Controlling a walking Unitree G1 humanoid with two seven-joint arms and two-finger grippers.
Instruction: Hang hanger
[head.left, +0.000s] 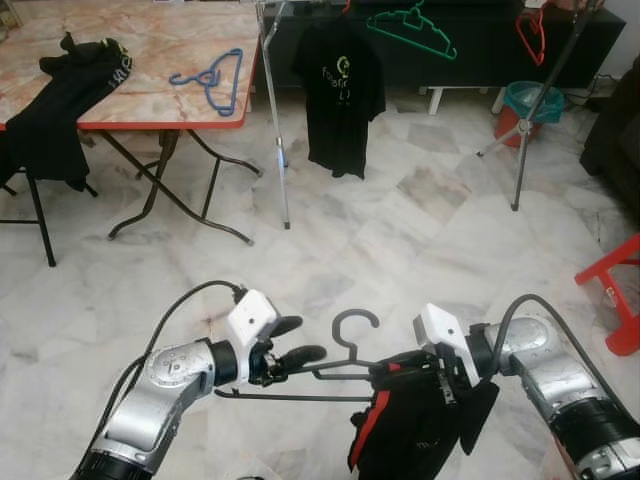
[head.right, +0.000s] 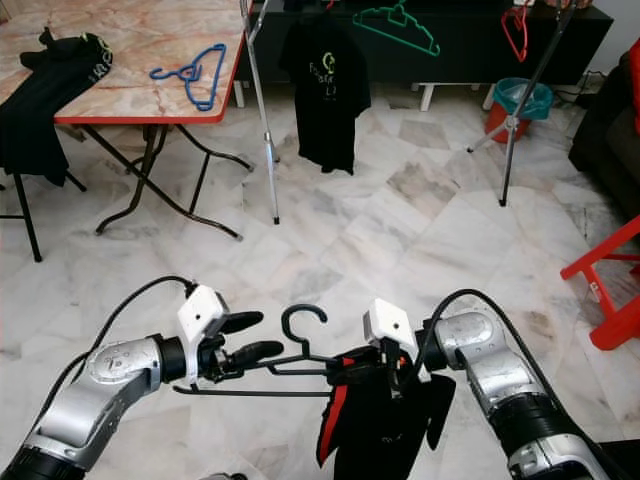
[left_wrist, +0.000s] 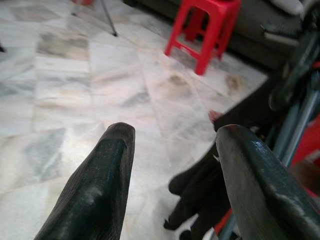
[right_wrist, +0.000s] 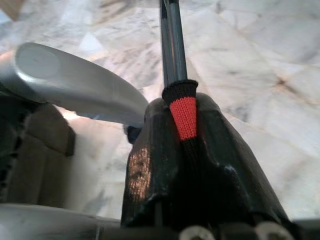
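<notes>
Left eye view. A dark hanger (head.left: 345, 362) is held low over the marble floor (head.left: 400, 250), between the two arms, hook upward. A black garment with red trim (head.left: 410, 425) is draped on its right half. The left gripper (head.left: 300, 342) is seen at the hanger's left end, fingers parted, the lower finger beside the wire; a firm grip cannot be confirmed. The right gripper (head.left: 405, 372) is closed on the hanger through the cloth. Beyond, a rack (head.left: 275, 110) is seen carrying a black T-shirt (head.left: 338, 95), a green hanger (head.left: 412, 28) and a red hanger (head.left: 531, 35). A folding table (head.left: 150, 60) stands at the left, bearing a blue hanger (head.left: 208, 77) and dark clothing (head.left: 70, 100). A red stool (head.left: 615, 290) is placed at the right edge, and a teal bucket (head.left: 530, 105) by the far wall.

Right eye view. The same arrangement is recorded; the hanger's hook (head.right: 303, 322) is seen midway between the grippers.

Left wrist view. Two black fingers (left_wrist: 100, 190) are shown well apart, with nothing between their tips. The garment hangs just beyond them, the red stool farther off.

Right wrist view. The fingers (right_wrist: 150, 170) are pressed together on black cloth with a red band (right_wrist: 184, 116), from which the hanger's wire (right_wrist: 172, 40) emerges.
</notes>
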